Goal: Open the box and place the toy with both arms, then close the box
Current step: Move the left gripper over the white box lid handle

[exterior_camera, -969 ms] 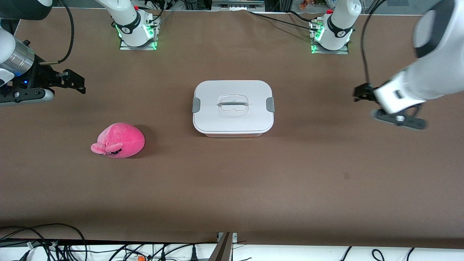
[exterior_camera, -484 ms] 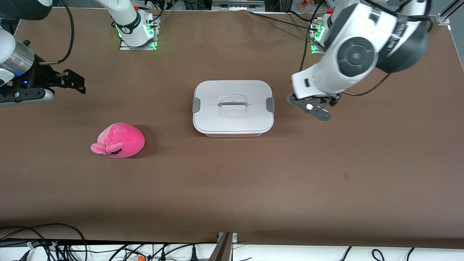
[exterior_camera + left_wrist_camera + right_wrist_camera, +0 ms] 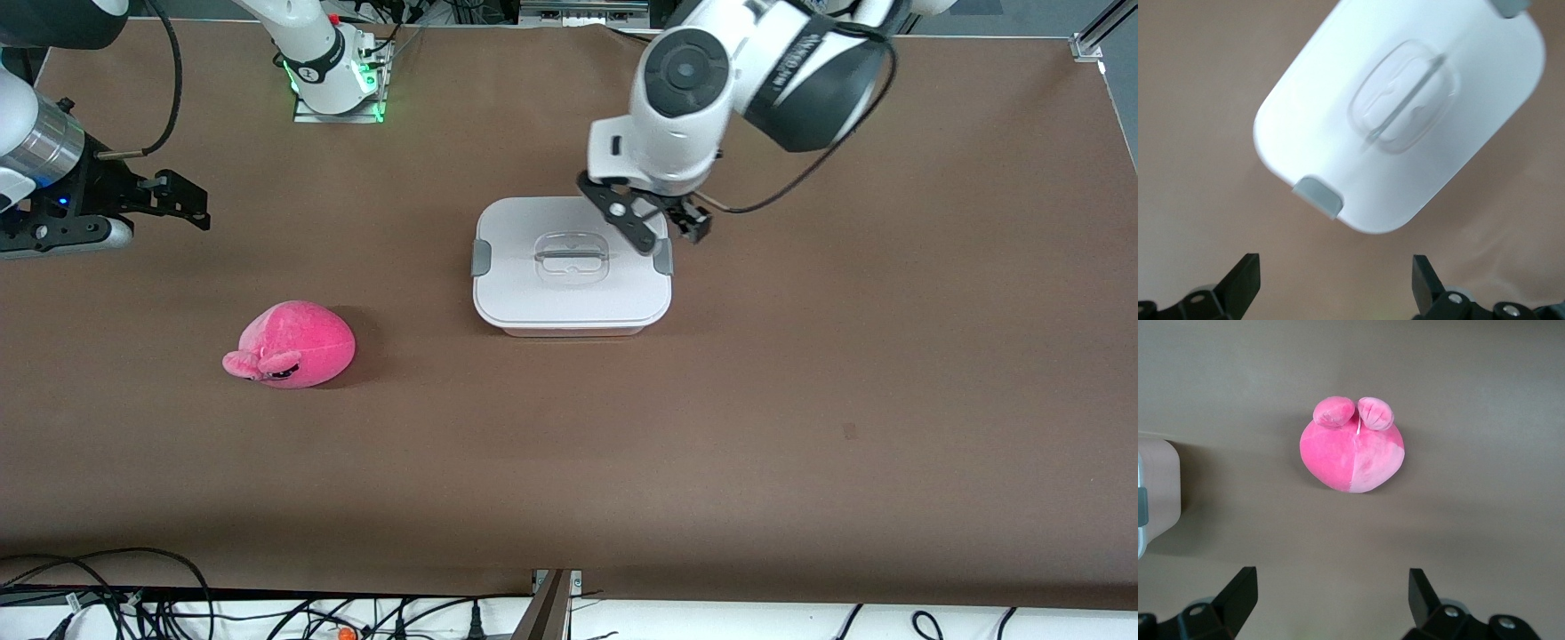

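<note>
Brown table covering (image 3: 800,427) spans the work surface; black cables (image 3: 133,596) lie along the table's camera-side edge

Front camera: high, across the brown table (image 3: 800,400), facing both arm bases and taking in the whole tabletop. Left wrist camera: looks straight down past its own spread black fingertips (image 3: 1245,280), close over the white-lidded rounded plastic box with grey side clips (image 3: 1405,113); front view shares that box (image 3: 572,264). Right wrist camera: looks down from higher up on the rounded bright pink plush toy (image 3: 1351,450), with the box edge at its frame border; front view shares the toy (image 3: 293,345).
</note>
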`<state>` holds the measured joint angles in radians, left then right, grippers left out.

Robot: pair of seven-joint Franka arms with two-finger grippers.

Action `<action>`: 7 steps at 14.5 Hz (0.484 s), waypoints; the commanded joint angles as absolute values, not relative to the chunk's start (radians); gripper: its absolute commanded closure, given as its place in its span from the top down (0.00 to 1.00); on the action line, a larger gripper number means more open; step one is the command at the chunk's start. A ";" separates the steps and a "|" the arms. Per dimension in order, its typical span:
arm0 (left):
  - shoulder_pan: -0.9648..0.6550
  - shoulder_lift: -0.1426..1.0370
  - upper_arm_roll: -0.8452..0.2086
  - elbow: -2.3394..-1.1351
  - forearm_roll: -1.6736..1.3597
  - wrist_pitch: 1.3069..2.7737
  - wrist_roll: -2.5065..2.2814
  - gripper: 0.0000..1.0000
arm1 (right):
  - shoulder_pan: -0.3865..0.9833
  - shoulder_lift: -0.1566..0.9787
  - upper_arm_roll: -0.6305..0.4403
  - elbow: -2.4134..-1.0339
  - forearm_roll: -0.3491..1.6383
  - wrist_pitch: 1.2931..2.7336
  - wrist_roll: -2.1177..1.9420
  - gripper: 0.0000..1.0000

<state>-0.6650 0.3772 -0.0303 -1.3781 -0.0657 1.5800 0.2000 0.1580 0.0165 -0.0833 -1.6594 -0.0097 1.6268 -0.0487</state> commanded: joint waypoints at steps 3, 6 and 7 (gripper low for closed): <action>-0.742 0.437 -0.012 -1.353 -0.066 1.690 0.347 1.00 | 0.161 0.021 -0.084 -1.634 -0.015 1.611 -0.044 1.00; -0.794 0.442 -0.012 -1.390 0.017 1.759 0.382 1.00 | 0.161 0.021 -0.084 -1.634 -0.015 1.611 -0.044 1.00; -0.802 0.449 -0.012 -1.403 0.046 1.791 0.402 1.00 | 0.161 0.021 -0.084 -1.634 -0.015 1.611 -0.044 1.00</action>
